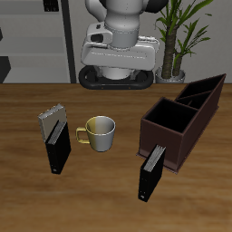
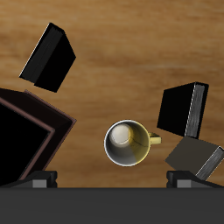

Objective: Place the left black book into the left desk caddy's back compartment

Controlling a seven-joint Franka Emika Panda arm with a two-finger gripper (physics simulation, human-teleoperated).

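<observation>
- The left black book [image 1: 151, 172] stands upright on the wooden surface [image 1: 100, 195], near the front edge, just beside the near end of the left desk caddy [image 1: 181, 121]; whether they touch is unclear.
- In the wrist view this book [image 2: 50, 58] stands alone, apart from the caddy's [image 2: 31, 140] corner.
- The caddy's back compartment [image 1: 201, 91], with the taller slanted walls, lies at its far end, towards the potted plant [image 1: 178, 36].
- A cream mug [image 1: 100, 132] sits mid-surface, between the caddy and the other black book [image 1: 56, 142], whose top is pale and speckled.
- The gripper [image 2: 112, 182] hangs above the mug [image 2: 129, 143]; only two dark finger tips [image 2: 37, 180] show, set wide apart with nothing between them.
- The robot base [image 1: 118, 54] stands at the far edge.
</observation>
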